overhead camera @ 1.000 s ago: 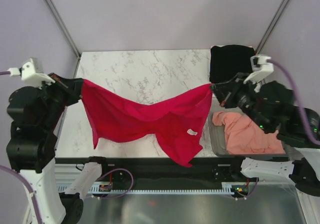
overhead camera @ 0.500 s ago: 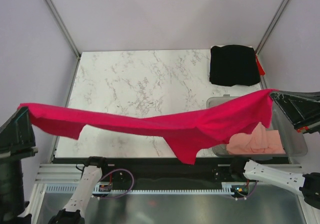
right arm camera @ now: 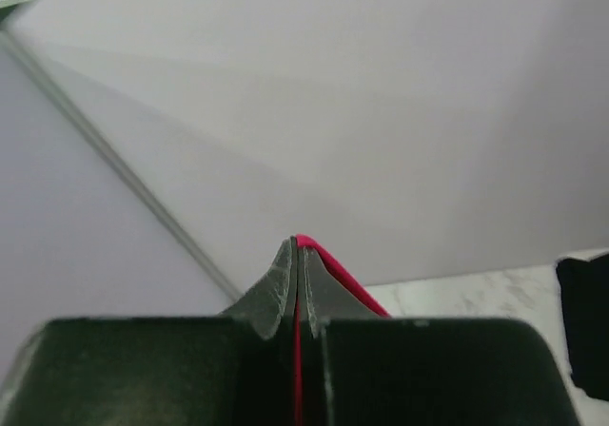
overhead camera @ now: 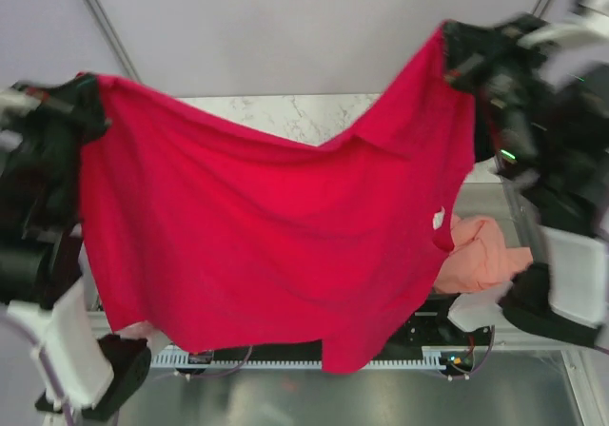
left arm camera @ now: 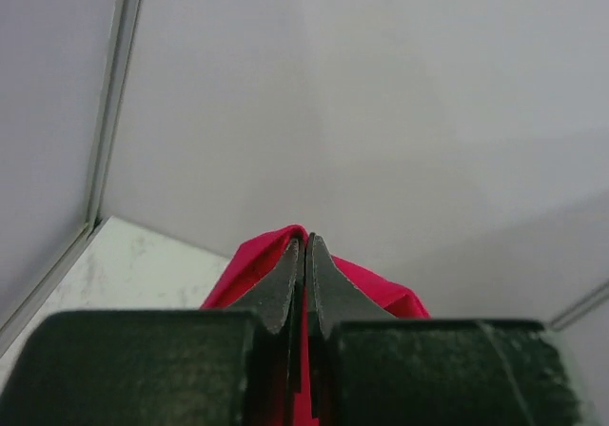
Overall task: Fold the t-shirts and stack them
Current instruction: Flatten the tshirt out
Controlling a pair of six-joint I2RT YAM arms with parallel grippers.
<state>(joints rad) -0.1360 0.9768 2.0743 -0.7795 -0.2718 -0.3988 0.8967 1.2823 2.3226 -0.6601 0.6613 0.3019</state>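
1. Your left hand (overhead camera: 92, 91) is up high on the left. Its two fingers are pressed together on one top corner of the red t-shirt (overhead camera: 257, 236)
2. Your right hand (overhead camera: 457, 50) is up high on the right. Its fingers are pinched tight on the other top corner
3. The red t-shirt hangs in the air between your two hands like a big sheet. It is spread wide, and its top edge dips a little in the middle
4. From the top camera, the red t-shirt hides most of the tabletop (overhead camera: 285, 112). Only a strip at the far side shows
5. A small white tag (overhead camera: 438, 219) shows on the right side of the red t-shirt
6. The pink t-shirt (overhead camera: 485, 253) lies crumpled low down on the right, partly behind the red one
7. In the right wrist camera, a bit of the black t-shirt (right arm camera: 585, 326) lies on the tabletop at the right edge
8. In both wrist cameras, red cloth sits in the thin slit between the closed fingers
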